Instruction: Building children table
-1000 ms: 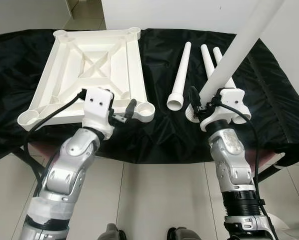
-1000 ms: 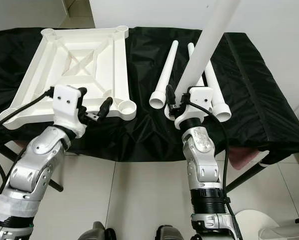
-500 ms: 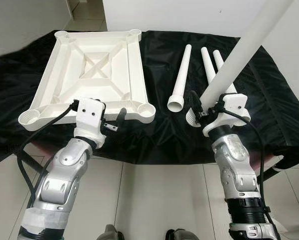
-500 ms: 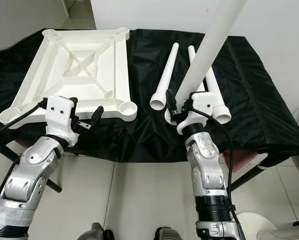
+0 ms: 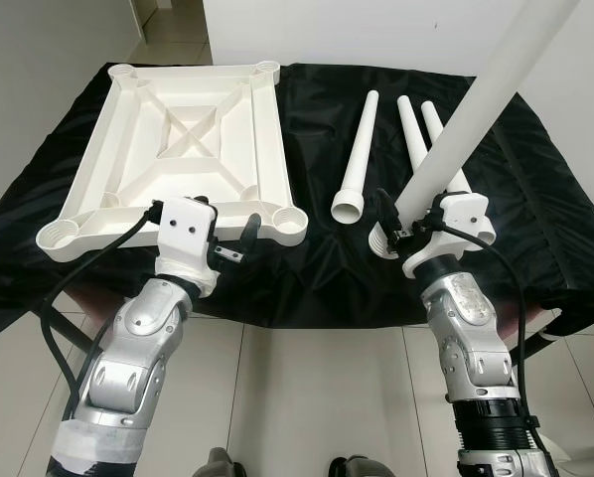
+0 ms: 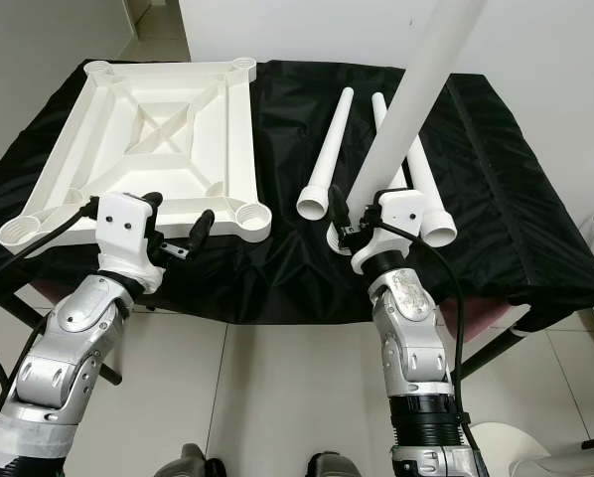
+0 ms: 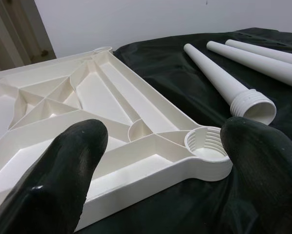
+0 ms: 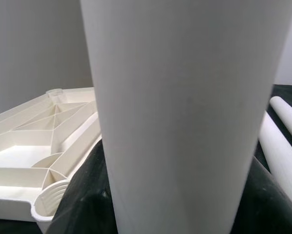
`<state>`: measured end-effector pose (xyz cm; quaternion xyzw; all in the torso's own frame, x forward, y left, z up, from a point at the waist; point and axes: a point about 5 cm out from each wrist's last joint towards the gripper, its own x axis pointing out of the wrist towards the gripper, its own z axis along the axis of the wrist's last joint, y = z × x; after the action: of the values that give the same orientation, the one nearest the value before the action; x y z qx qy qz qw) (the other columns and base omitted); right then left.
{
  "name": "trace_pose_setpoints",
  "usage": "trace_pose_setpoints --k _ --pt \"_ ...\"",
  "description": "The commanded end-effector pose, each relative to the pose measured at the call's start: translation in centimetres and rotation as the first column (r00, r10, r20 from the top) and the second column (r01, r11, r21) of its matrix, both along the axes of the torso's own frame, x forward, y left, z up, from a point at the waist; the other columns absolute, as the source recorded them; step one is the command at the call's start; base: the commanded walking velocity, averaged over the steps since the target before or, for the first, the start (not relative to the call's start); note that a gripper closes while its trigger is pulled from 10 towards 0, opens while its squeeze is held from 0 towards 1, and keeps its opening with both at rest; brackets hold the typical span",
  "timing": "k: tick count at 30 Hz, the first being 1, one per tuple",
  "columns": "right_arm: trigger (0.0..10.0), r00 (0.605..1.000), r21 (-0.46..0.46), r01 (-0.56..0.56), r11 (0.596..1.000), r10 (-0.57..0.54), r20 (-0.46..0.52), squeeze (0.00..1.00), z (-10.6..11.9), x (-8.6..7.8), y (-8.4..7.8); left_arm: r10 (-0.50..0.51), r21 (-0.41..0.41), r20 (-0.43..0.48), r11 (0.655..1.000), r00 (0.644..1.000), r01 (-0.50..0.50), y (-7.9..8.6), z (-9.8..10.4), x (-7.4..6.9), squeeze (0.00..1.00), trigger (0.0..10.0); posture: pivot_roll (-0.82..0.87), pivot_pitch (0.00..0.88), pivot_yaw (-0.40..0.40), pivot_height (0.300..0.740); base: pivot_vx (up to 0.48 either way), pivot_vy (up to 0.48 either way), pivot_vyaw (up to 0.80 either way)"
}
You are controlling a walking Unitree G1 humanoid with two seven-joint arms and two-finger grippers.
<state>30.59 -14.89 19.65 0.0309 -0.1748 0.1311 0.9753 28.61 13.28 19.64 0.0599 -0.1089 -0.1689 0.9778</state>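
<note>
— What's the setting?
— A black cloth [image 5: 327, 268] covers the bench, pale floor tiles [image 5: 307, 397] below, a white wall behind.
— And the parts?
— The upturned white tabletop [image 5: 183, 139] lies at eleven o'clock; the left gripper [image 5: 218, 234], fingers wide apart, faces its near corner socket [image 7: 207, 144]. The right gripper [image 5: 408, 221] clamps an upright table leg [image 5: 476, 109]; three loose legs [image 5: 360, 149] lie at one o'clock

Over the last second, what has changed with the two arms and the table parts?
The left tool has drawn back off the tabletop toward the table's near edge; its open fingers now hover just short of the near right corner socket. The right tool still grips the raised leg, tilted much as before. The tabletop and the three legs on the black cloth have stayed put.
</note>
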Motion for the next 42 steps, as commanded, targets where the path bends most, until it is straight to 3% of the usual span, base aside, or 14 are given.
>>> trace_pose_setpoints --k 1,21,25,30,42 --pt "10.0 1.0 -0.018 -0.013 1.0 0.014 0.02 0.0 0.27 0.02 0.22 -0.004 0.032 0.022 0.999 1.0 0.003 0.17 0.26 0.1 0.0 10.0 -0.11 0.064 0.023 0.74 0.0 0.0 0.0" --pt "10.0 1.0 -0.019 0.013 1.0 -0.013 -0.007 0.0 -0.34 -0.41 -0.26 -0.002 0.0 0.008 1.0 1.0 0.002 -0.32 0.08 -0.04 0.0 10.0 -0.13 0.086 0.021 0.74 0.0 0.0 0.0" --pt "10.0 1.0 -0.027 0.021 0.999 -0.021 0.002 0.0 -0.07 -0.23 -0.52 -0.013 -0.024 -0.033 1.0 0.999 0.013 -0.32 0.11 0.4 0.0 10.0 -0.13 0.087 0.021 0.74 0.0 0.0 0.0" --pt "10.0 1.0 -0.029 0.02 0.999 -0.02 0.0 0.0 -0.12 -0.2 -0.64 -0.003 0.028 -0.036 1.0 0.999 0.004 0.41 0.06 0.52 0.0 10.0 -0.11 0.092 0.013 0.74 0.0 0.0 0.0" --pt "10.0 1.0 -0.031 0.013 0.999 -0.012 0.014 0.0 0.28 0.09 -0.51 -0.034 0.095 -0.075 0.995 0.997 0.041 0.46 -0.41 0.5 0.0 10.0 -0.1 0.087 0.008 0.74 0.0 0.0 0.0"
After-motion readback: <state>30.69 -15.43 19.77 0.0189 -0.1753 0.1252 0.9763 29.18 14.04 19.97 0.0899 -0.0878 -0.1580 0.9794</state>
